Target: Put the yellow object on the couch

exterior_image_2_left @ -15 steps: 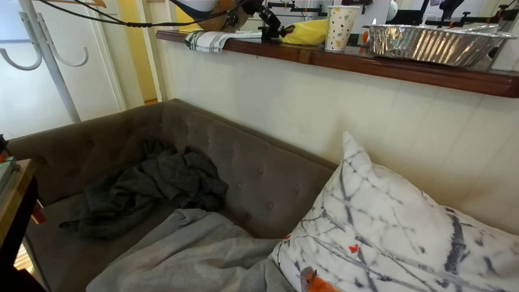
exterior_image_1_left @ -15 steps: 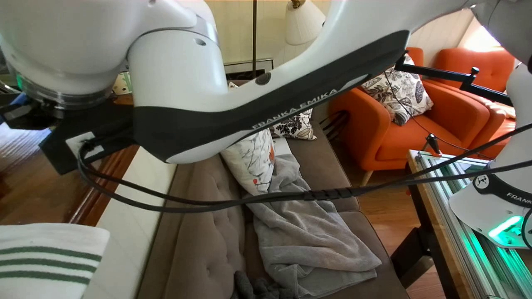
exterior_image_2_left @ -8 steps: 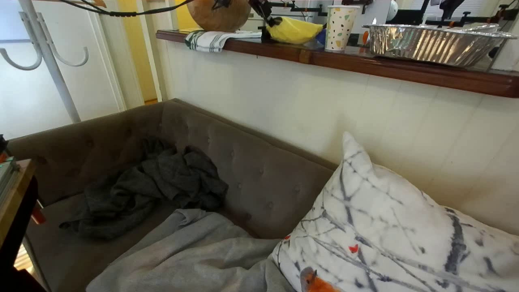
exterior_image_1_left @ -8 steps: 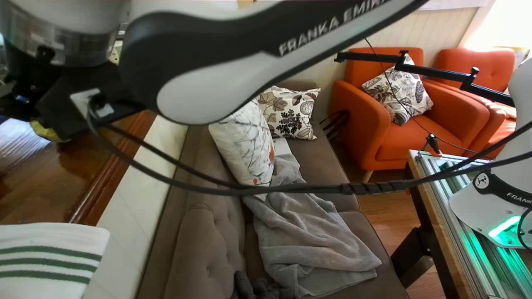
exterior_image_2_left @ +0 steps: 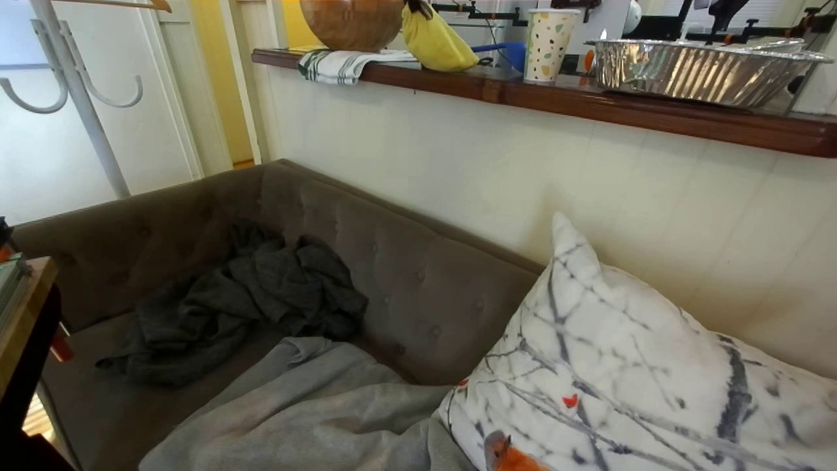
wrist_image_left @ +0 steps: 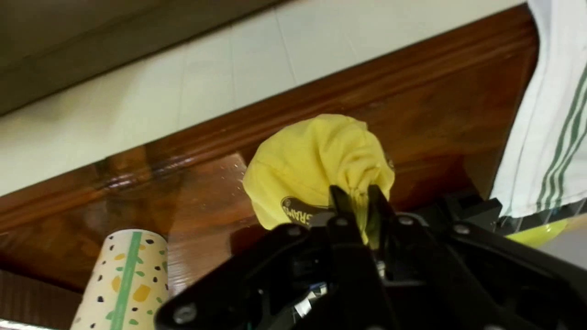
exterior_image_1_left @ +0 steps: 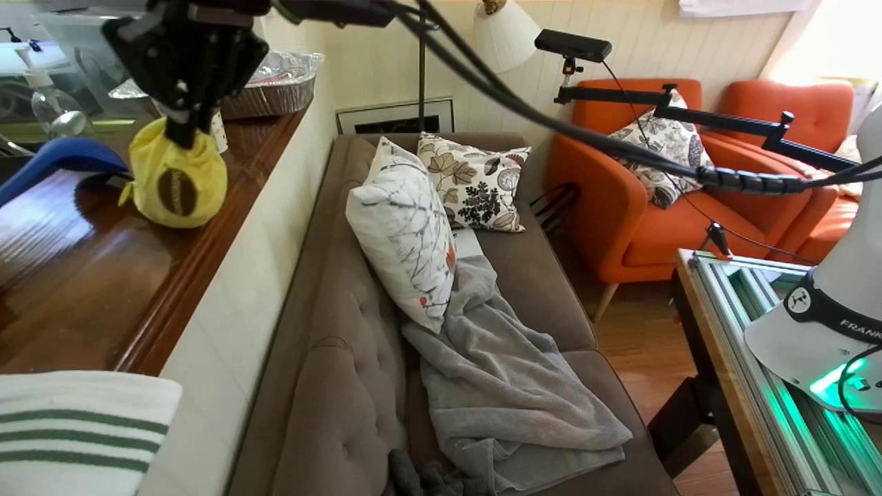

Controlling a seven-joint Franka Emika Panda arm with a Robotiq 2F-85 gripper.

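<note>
While the couch (exterior_image_1_left: 348, 406) lies just as it did, the white links of the arm (exterior_image_1_left: 827, 324) have left the top of an exterior view, so the counter (exterior_image_1_left: 76, 303) shows more fully. The gripper (wrist_image_left: 356, 192), drawn nearly together, pinches the gathered neck of the yellow bag (exterior_image_1_left: 178, 176). Over the last second that bag has gone from close by the cup (exterior_image_2_left: 550, 46) toward the bowl (exterior_image_2_left: 353, 25) and tipped more upright near the counter's edge; whether its base touches the counter cannot be told. The grasp seems made and the carry begun; what likely remains is to bring the bag past the edge and down onto the couch. Counted, there are one couch, one counter, two chairs (exterior_image_1_left: 679, 241), one light throw (exterior_image_1_left: 510, 386) and one dark throw (exterior_image_2_left: 255, 301), at least two cushions (exterior_image_1_left: 406, 241) on the couch, at least one foil tray (exterior_image_2_left: 703, 72), one towel (exterior_image_1_left: 83, 441), one bowl, one blue utensil (exterior_image_1_left: 76, 153), one cup and one bag.
</note>
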